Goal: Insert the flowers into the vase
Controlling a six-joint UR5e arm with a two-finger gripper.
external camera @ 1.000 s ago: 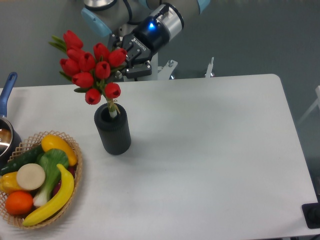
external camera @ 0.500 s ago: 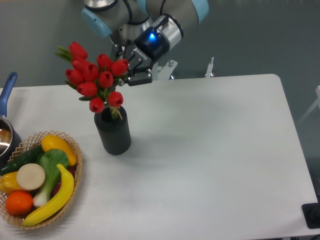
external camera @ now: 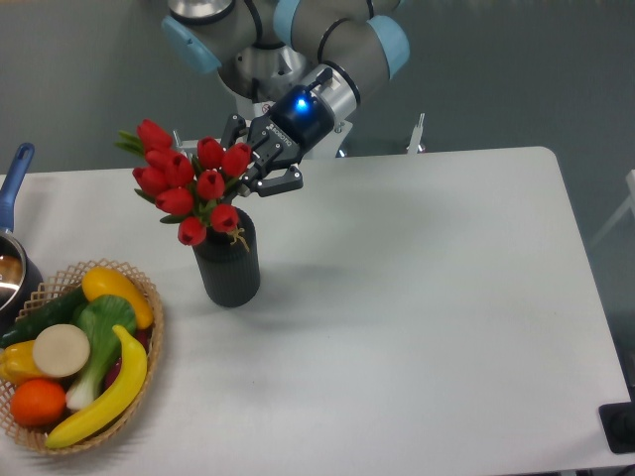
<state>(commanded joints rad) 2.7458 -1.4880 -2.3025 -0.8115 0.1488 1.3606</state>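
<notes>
On the tabletop [external camera: 417,297], the flowers [external camera: 193,188] now sit deep in the vase [external camera: 227,266].

Compared with a second ago the bunch has come lower: the stem is no longer seen above the round mouth, and the lowest red buds touch the rim, so the insertion looks almost finished. The gripper [external camera: 260,171] is just beside the buds; I cannot tell whether its jaws are closed on the stems. The vase is a dark ribbed cylinder, the buds smooth and oval.
</notes>
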